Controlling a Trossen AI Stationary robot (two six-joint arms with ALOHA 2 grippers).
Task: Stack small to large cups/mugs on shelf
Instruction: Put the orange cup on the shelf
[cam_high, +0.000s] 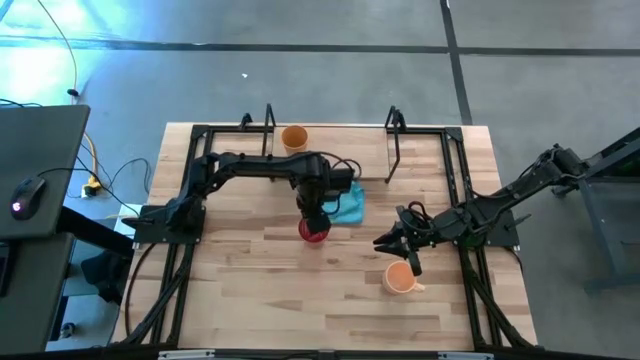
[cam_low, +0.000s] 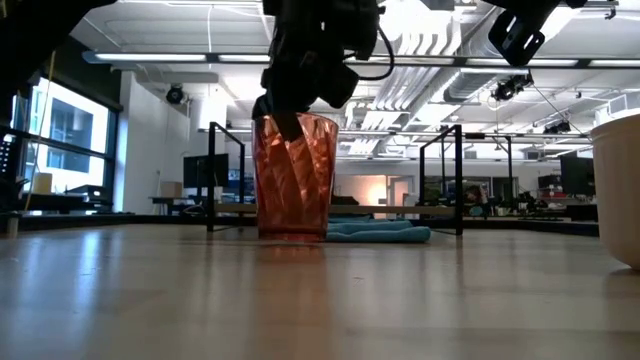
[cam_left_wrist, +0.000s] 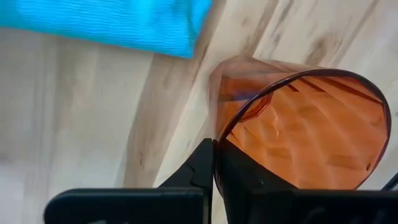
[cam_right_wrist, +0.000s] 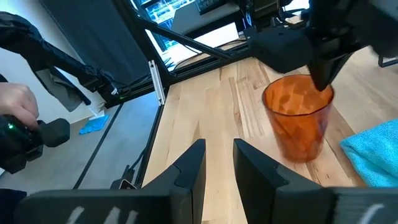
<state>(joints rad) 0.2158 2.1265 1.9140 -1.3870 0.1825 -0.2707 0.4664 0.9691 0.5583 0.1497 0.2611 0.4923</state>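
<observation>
The dark red ribbed cup (cam_high: 314, 232) stands upright on the table's middle, its base (cam_low: 291, 236) on the wood. My left gripper (cam_high: 313, 214) is above it, shut on its rim. The bright orange mug (cam_high: 400, 279) stands toward the near right. My right gripper (cam_high: 398, 246) hovers just beyond the mug, open and holding nothing. The mustard-tan tumbler (cam_high: 294, 137) stands on the shelf (cam_high: 392, 150) at the table's far edge. In the right wrist view the red cup (cam_right_wrist: 298, 121) shows ahead of the open fingers (cam_right_wrist: 217, 163). My left gripper (cam_left_wrist: 214, 148) pinches the red cup's rim (cam_left_wrist: 219, 134), one finger inside the cup and one outside. The fingers come from above, pointing down. The cup stays upright with its base on the table.
A blue cloth (cam_high: 346, 208) lies just beyond the red cup, toward the shelf. Black frame rails (cam_high: 185, 230) run along the table's left and right sides. A person's hand (cam_right_wrist: 15, 102) holding a dark device shows off the table in the right wrist view.
</observation>
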